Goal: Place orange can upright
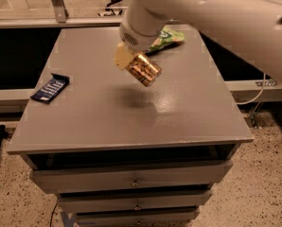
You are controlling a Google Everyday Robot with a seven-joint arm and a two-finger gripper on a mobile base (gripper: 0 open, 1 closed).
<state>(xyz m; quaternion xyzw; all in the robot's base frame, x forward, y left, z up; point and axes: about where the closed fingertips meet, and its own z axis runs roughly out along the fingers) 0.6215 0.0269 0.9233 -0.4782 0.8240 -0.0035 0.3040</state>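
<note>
Grey drawer cabinet on speckled floor — dim, warm light.

Pincer upper centre of frame, clamped on the can, can tilted and hanging above mid-bench, snack bag behind it near the far edge, flat packet at left edge, drawers stacked below.

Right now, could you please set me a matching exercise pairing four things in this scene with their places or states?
1 orange can
2 green snack bag
3 blue packet
4 gripper

A flat at the left edge of the table
B far side, partly behind the arm
C tilted in mid-air
D above the table's middle, jaws shut on the can

Pairs: 1-C; 2-B; 3-A; 4-D
</note>
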